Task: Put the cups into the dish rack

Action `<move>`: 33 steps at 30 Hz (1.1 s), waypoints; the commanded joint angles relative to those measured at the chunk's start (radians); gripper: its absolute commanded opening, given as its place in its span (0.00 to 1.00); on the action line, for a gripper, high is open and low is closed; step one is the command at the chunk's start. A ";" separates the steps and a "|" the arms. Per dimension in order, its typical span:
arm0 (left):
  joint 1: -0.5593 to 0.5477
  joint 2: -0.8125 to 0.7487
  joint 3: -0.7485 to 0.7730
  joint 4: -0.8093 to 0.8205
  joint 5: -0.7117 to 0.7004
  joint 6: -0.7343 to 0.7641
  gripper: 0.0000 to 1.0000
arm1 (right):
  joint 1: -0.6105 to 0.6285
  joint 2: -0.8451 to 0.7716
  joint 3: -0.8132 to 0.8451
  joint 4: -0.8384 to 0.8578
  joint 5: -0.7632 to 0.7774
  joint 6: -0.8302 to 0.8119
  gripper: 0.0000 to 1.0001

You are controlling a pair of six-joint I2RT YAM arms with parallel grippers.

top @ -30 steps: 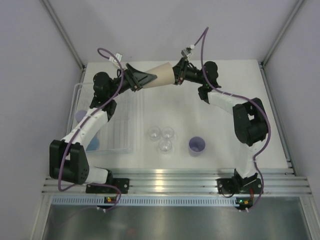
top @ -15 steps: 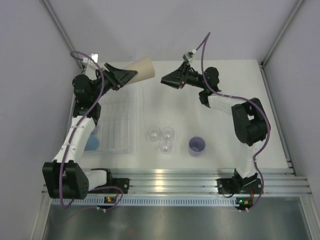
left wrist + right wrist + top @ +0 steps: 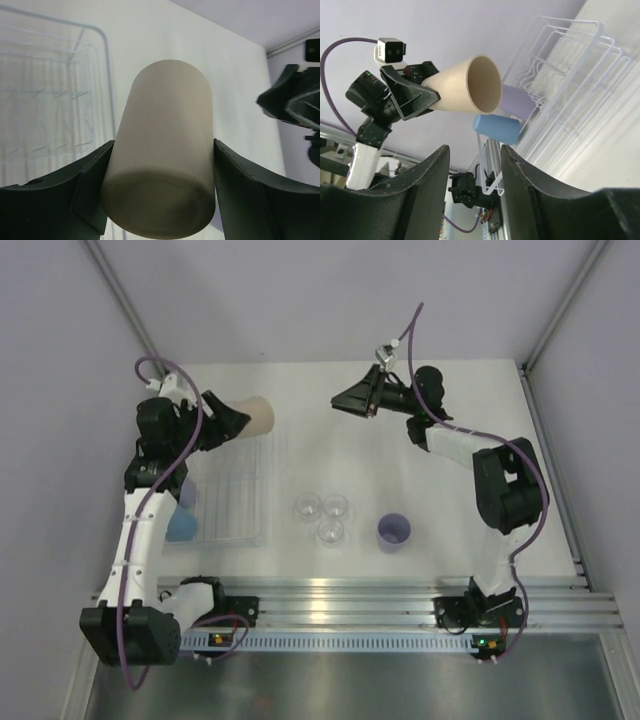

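Note:
My left gripper (image 3: 228, 424) is shut on the beige cup (image 3: 257, 414) and holds it sideways in the air over the far right corner of the clear dish rack (image 3: 240, 502). In the left wrist view the cup's base (image 3: 162, 200) sits between both fingers (image 3: 89, 192). My right gripper (image 3: 344, 400) is open and empty, raised at the back middle, facing the cup's mouth (image 3: 485, 84). A blue cup (image 3: 181, 526) and a lavender cup (image 3: 516, 102) lie in the rack. A second lavender cup (image 3: 394, 532) and three clear cups (image 3: 326, 518) stand on the table.
The rack (image 3: 47, 95) lies along the table's left edge, next to the left wall. The clear cups cluster at centre front, with the lavender cup to their right. The aluminium rail with both arm bases (image 3: 340, 605) runs along the near edge.
The right gripper let go of the beige cup and opened. The left gripper carried the cup left and nearer, to above the rack's far corner.

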 commanded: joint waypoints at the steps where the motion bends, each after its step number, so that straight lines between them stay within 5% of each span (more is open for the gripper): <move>1: 0.004 -0.031 0.052 -0.192 -0.193 0.097 0.00 | -0.026 -0.090 0.054 -0.211 -0.013 -0.221 0.46; 15: -0.015 0.017 0.160 -0.506 -0.549 0.189 0.00 | -0.040 -0.125 0.045 -0.346 0.000 -0.361 0.47; 33: -0.015 0.153 0.069 -0.543 -0.634 0.128 0.00 | -0.066 -0.185 0.004 -0.421 0.024 -0.426 0.48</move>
